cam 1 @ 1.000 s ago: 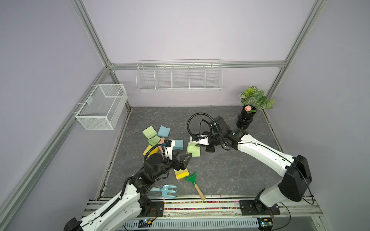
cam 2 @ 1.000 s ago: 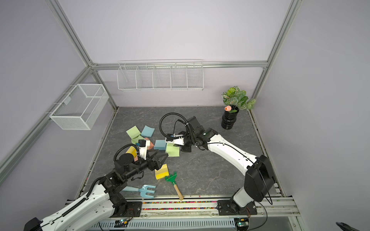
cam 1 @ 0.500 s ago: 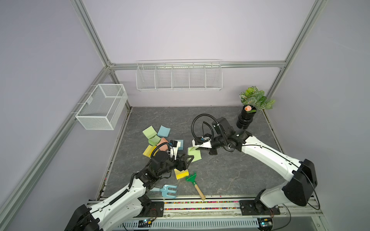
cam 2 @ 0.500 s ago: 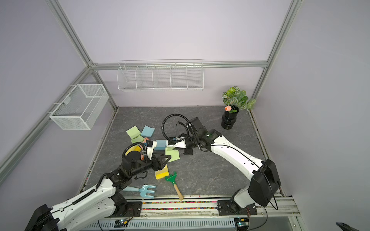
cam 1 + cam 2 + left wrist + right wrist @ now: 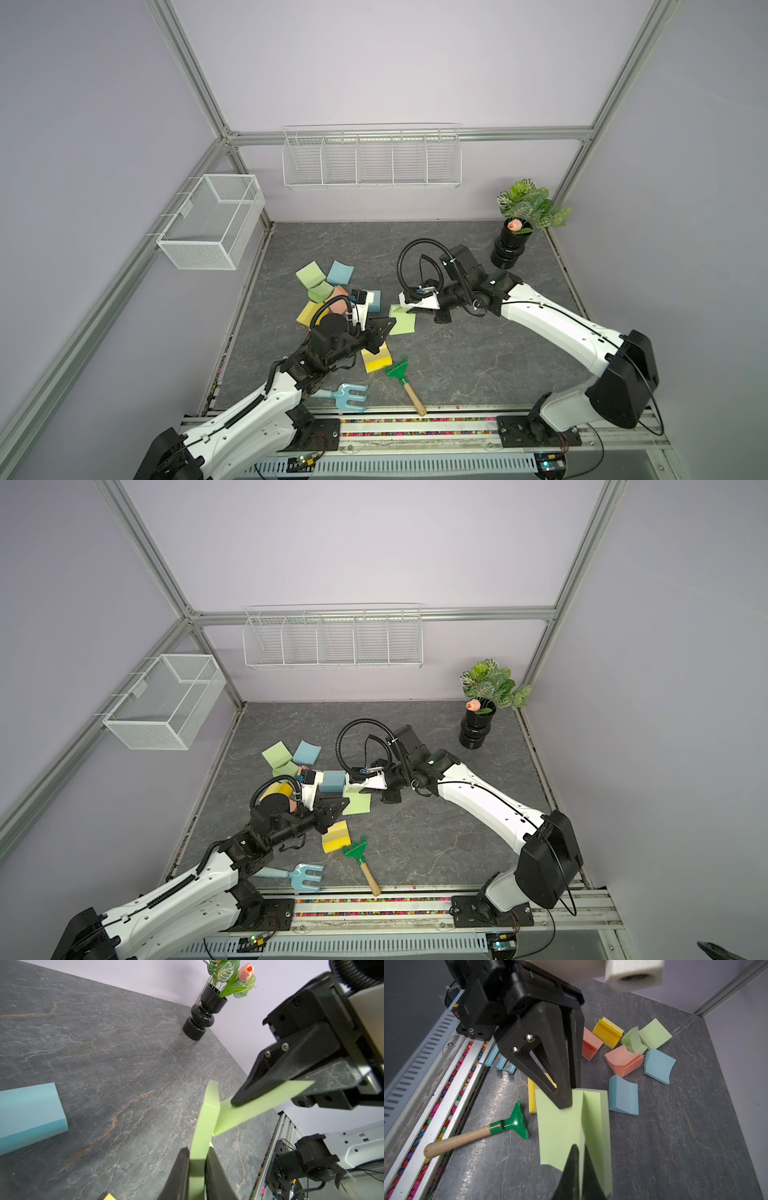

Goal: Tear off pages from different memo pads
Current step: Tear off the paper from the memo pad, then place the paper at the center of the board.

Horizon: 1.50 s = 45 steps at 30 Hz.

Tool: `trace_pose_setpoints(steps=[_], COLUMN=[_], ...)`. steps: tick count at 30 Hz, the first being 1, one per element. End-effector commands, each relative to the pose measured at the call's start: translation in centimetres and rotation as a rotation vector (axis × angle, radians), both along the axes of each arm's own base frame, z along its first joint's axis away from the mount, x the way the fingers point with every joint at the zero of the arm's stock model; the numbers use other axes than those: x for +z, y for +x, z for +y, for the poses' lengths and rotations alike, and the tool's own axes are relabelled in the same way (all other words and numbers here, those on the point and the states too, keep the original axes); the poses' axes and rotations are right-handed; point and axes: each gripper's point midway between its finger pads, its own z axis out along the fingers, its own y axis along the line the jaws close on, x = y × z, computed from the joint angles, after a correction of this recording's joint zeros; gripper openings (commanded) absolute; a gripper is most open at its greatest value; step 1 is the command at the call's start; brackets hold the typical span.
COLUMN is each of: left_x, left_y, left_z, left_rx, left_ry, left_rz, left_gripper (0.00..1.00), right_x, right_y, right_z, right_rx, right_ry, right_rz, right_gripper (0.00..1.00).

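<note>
Left gripper (image 5: 197, 1150) has nudged in and snapped together since a second back. It's now pinched on one leaf of the green memo pad (image 5: 405, 326), mid-table in both top views. Across from it the right gripper (image 5: 579, 1148) is clamped tight on the opposite leaf, which looks thin enough to be a single page (image 5: 253, 1108). The pad is splayed in a V between them.

Looks like the actual tear is the step in hand. Best bet is that the left keeps its end dead still while the right pulls away low and slow, peeling off the glued edge rather than yanking up. Otherwise the sheet could rip halfway or drag extra pages along.

Hard to make out, front to back:
- The yellow pad (image 5: 377, 360) at lower centre sits half under the left gripper.
- Whether the green pad touches the table (image 5: 478, 353) can't be told.
- Which leaf is really the block is a guess, since each wrist view sees its own grip edge-on.
- Further back, the salmon pad (image 5: 340, 305) is mostly hidden behind the left wrist.
- The other memo pads (image 5: 311, 275) toward the upper left overlap, so a count is shaky.
</note>
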Motion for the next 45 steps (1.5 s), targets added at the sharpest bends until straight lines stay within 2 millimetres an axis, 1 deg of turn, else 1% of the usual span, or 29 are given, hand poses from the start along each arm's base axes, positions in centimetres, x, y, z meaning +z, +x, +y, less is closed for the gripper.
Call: trace_pose_setpoints(steps=[1, 6, 9, 12, 15, 17, 20, 22, 23, 24, 25, 26, 28, 29, 31, 34, 38, 40, 42, 45], left_x=[0.7, -0.4, -1.0, -1.5, -1.6, -1.7, -1.7, -1.4, -1.3, -1.2, -1.2, -1.2, -1.5, -0.8, -0.7, -0.7, -0.8, -0.9, -1.0, -1.0], left_y=[1.4, 2.6, 3.3, 3.8, 4.0, 4.1, 3.9, 3.6, 3.5, 3.4, 3.3, 3.2, 3.2, 3.1, 3.0, 3.0, 3.0, 3.0, 3.1, 3.2], left_z=[0.6, 2.1, 3.5, 4.7, 5.7, 6.5, 6.9, 7.0, 7.1, 7.1, 7.1, 7.2, 7.3, 7.4, 7.4, 7.3, 7.2, 7.1, 7.1, 6.9], left_rx=[0.074, 0.186, 0.272, 0.345, 0.403, 0.439, 0.455, 0.454, 0.455, 0.453, 0.450, 0.451, 0.456, 0.457, 0.457, 0.451, 0.447, 0.446, 0.445, 0.438], left_ry=[0.022, 0.082, 0.121, 0.152, 0.181, 0.195, 0.193, 0.175, 0.168, 0.158, 0.151, 0.148, 0.150, 0.124, 0.116, 0.115, 0.111, 0.113, 0.115, 0.118], left_rz=[-0.006, 0.032, 0.056, 0.077, 0.088, 0.102, 0.109, 0.109, 0.112, 0.111, 0.110, 0.111, 0.117, 0.103, 0.102, 0.101, 0.099, 0.100, 0.101, 0.097], left_gripper=[0.12, 0.11, 0.11, 0.12, 0.12, 0.12, 0.12, 0.12, 0.13, 0.13, 0.13, 0.13, 0.13, 0.13, 0.13, 0.14, 0.14, 0.14, 0.14, 0.14], right_x=[2.3, 5.4, 7.2, 8.0, 7.7, 6.6, 4.4, 1.7, 0.2, -1.7, -3.5, -4.8, -6.8, -7.5, -9.3, -11.9, -13.7, -14.0, -13.7, -11.9], right_y=[1.3, 4.3, 5.0, 5.9, 7.3, 9.4, 14.3, 17.9, 18.7, 19.6, 20.9, 22.3, 24.5, 25.5, 26.8, 27.9, 28.9, 29.1, 29.1, 29.0], right_z=[-0.2, -1.3, -2.1, -2.6, -3.0, -3.7, -5.9, -7.9, -8.6, -9.5, -10.6, -11.6, -13.4, -14.2, -15.4, -16.9, -18.1, -18.3, -18.4, -17.6], right_rx=[-0.086, -0.256, -0.303, -0.324, -0.322, -0.339, -0.384, -0.417, -0.393, -0.364, -0.372, -0.398, -0.453, -0.477, -0.502, -0.508, -0.515, -0.516, -0.525, -0.551], right_ry=[0.066, 0.180, 0.237, 0.220, 0.155, 0.068, -0.089, -0.209, -0.269, -0.341, -0.402, -0.447, -0.487, -0.501, -0.540, -0.594, -0.607, -0.596, -0.570, -0.495], right_rz=[-0.094, -0.322, -0.435, -0.488, -0.508, -0.542, -0.558, -0.515, -0.487, -0.455, -0.436, -0.426, -0.390, -0.377, -0.363, -0.343, -0.312, -0.299, -0.285, -0.280], right_gripper=[0.06, 0.07, 0.07, 0.07, 0.07, 0.06, 0.08, 0.12, 0.13, 0.14, 0.14, 0.14, 0.14, 0.14, 0.13, 0.13, 0.13, 0.13, 0.15, 0.19])
